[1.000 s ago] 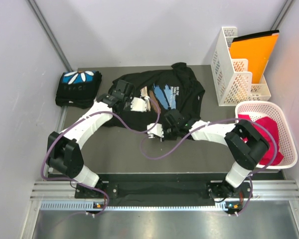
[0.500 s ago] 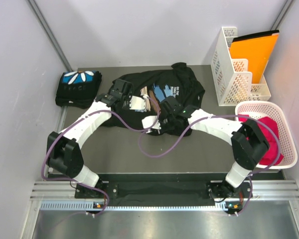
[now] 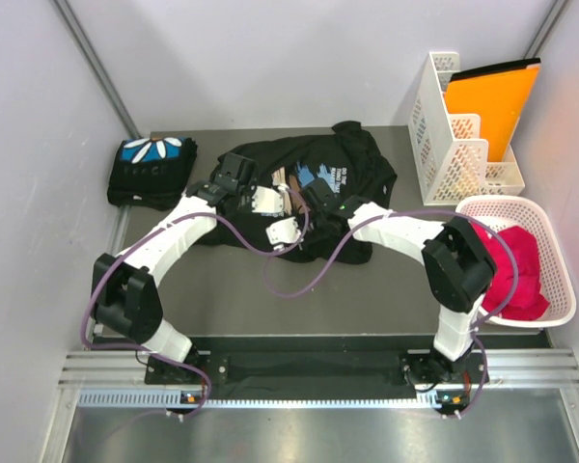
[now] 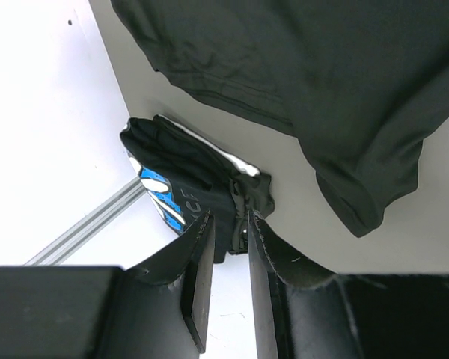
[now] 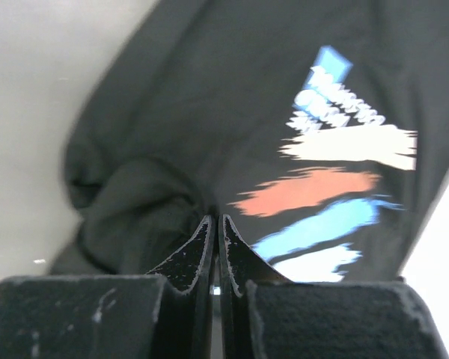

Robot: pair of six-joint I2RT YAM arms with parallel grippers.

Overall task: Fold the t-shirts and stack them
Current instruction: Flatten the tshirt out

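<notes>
Right gripper (image 5: 215, 220) is being clenched on printed t-shirt (image 5: 209, 97), worktop (image 3: 222, 289) far-centre | left gripper (image 4: 228, 224) is being held slightly parted, empty | risk: thin cloth being pulled free, fold being skewed.

Folded petal-print t-shirt (image 3: 151, 170) far left, brush-stroke t-shirt (image 3: 365, 166) rumpled mid-table

We can only partly read the white text on the spread t-shirt (image 3: 367, 159). The arms (image 3: 396, 231) hide part of its print, blurred in our right wrist view.
</notes>
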